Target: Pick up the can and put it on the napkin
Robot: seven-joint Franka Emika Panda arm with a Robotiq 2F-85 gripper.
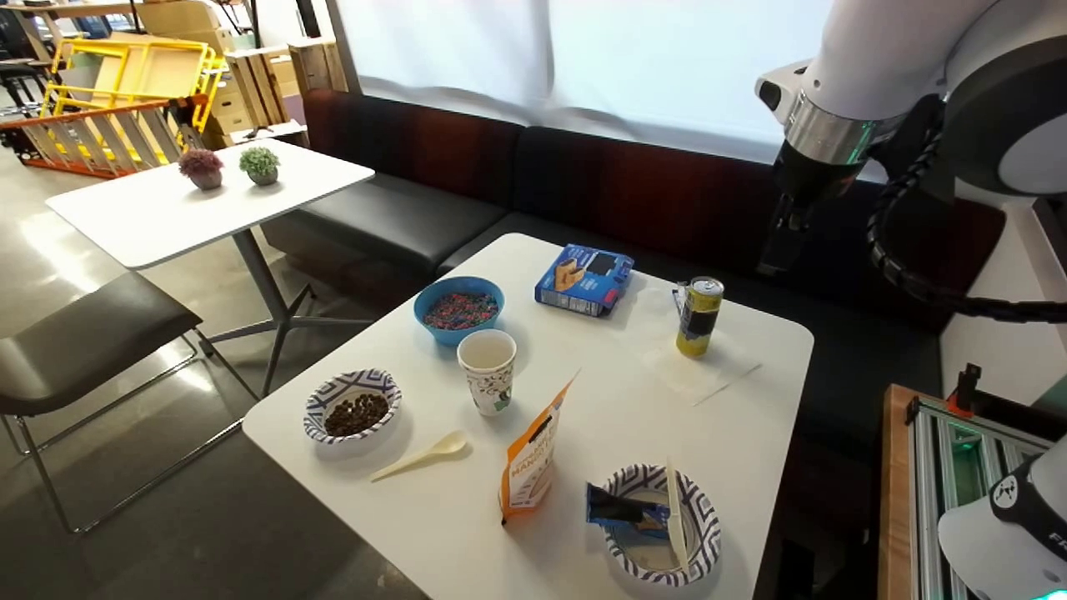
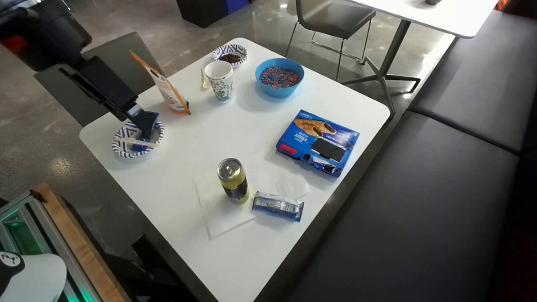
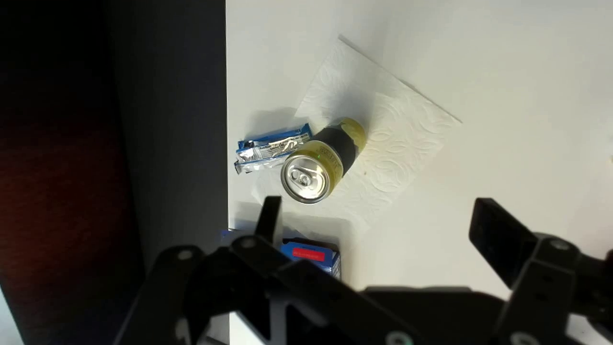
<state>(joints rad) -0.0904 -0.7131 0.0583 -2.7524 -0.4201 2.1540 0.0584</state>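
Note:
The can (image 1: 700, 321), slim with a dark band and a yellow-green top and base, stands upright on the whitish napkin (image 1: 667, 377). Both also show in an exterior view, the can (image 2: 234, 184) over the napkin (image 2: 220, 218), and in the wrist view, the can (image 3: 335, 148) on the embossed napkin (image 3: 397, 139). My gripper (image 3: 378, 210) is open with nothing between its fingers. It hangs in the air above the table, apart from the can; the can's top lies beyond the left fingertip in the wrist view. The gripper (image 1: 777, 250) is high up in an exterior view.
A blue snack packet (image 2: 278, 205) lies right beside the can. A blue box (image 2: 319, 142), a blue bowl (image 2: 279, 90), a white paper cup (image 2: 221, 82), an orange-white pouch (image 1: 533, 467), a spoon (image 1: 421, 456) and two patterned bowls (image 1: 713, 533) (image 1: 317, 408) stand about the table.

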